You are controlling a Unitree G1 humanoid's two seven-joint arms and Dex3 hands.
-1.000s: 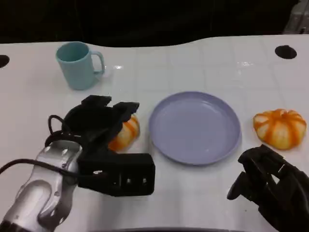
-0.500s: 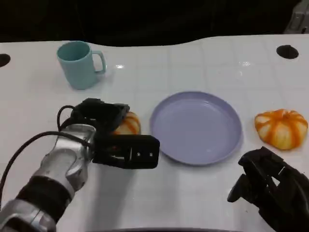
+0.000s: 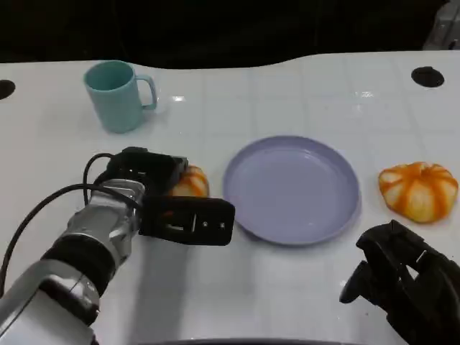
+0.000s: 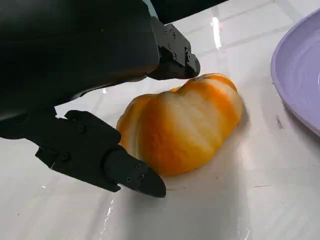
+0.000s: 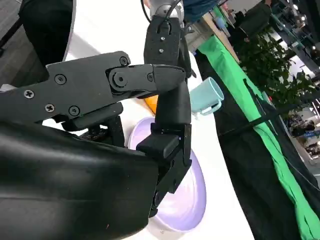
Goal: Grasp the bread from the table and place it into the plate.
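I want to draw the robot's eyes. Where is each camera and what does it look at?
Head view: up on the robot, looking down at the table; left hand and right hand show.
Left wrist view: behind the left hand, looking at the bread.
Right wrist view: behind the right hand, looking across the table.
All three share the plate.

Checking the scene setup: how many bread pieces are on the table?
2. One bread lies left of the plate, by the left robot hand; the other bread lies right of it.
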